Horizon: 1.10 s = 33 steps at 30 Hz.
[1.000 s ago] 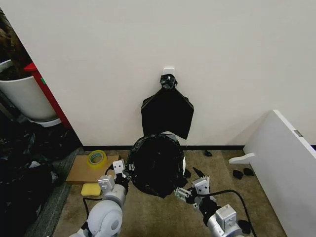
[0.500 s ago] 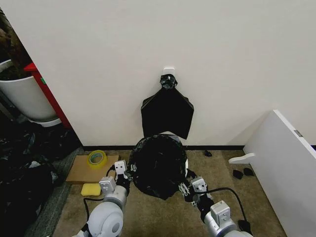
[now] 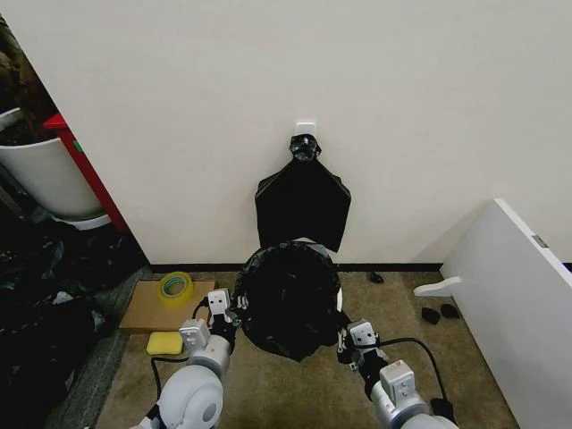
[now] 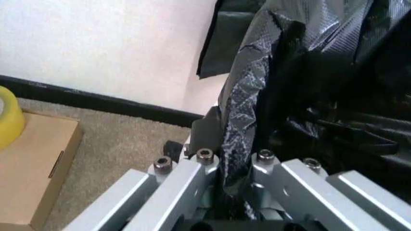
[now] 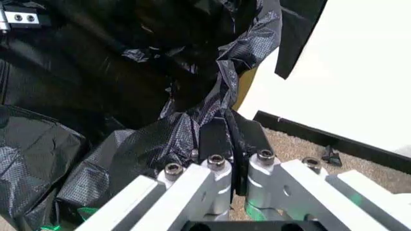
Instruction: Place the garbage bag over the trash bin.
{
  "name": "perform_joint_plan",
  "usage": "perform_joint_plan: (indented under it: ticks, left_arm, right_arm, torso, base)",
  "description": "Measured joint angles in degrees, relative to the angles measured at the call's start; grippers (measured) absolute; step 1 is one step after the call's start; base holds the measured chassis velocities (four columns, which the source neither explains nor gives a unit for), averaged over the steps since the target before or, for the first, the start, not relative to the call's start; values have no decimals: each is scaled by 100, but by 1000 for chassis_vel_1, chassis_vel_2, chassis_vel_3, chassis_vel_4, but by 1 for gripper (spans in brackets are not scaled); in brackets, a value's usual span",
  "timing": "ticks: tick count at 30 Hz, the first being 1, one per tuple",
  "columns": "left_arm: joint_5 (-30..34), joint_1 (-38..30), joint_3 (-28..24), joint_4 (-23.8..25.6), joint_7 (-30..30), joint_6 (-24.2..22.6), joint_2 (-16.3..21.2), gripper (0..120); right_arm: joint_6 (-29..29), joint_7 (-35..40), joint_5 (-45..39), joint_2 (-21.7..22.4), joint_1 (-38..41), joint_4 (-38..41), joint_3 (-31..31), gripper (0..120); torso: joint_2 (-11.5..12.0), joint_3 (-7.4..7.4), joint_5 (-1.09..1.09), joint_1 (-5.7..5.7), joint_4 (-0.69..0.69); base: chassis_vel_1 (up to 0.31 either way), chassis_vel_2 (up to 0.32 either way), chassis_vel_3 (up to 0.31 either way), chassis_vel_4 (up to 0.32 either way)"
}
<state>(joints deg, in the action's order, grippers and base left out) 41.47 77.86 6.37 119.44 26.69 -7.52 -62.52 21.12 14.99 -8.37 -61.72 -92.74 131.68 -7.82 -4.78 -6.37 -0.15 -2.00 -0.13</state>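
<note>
Left gripper point(image 3: 234, 308) and right gripper point(image 3: 343, 332) pinch the garbage bag point(image 3: 286, 299) flanking the trash bin point(image 3: 332, 295) (apparently underneath); spread evenly, lower gently.

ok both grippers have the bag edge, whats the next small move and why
Probably draw both edges down and outward along the bin's sides. The left gripper and right gripper each pinch a fold of the garbage bag on opposite sides, and the bag drapes the trash bin but hangs bunched at the front, with the cream wall exposed.
</note>
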Motion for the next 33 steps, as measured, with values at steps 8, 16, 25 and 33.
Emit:
perform_joint_plan:
  ticks: [8,16,25,33]
  left_arm:
    - [68,19,57,6,9,16,-15,0]
    - [147,24,58,37,20,17,-32,0]
    - [303,76,67,162,53,-24,-15,0]
    - [419,79,86,192,108,-72,-3,0]
  right_arm:
    - [121,409,-4,-75,-27,-10,-84,0]
    - [333,743,-100,-64,20,-121,-146,0]
    - [134,286,-569,-3,282,-276,-114,0]
    - [129,226,-782,49,302,-324,-133,0]
  torso:
    - [0,0,0,0,0]
    - [0,0,0,0,0]
    - [0,0,0,0,0]
    - [0,0,0,0,0]
  base:
    - [0,0,0,0]
    - [0,0,0,0]
    - [0,0,0,0]
    - [0,0,0,0]
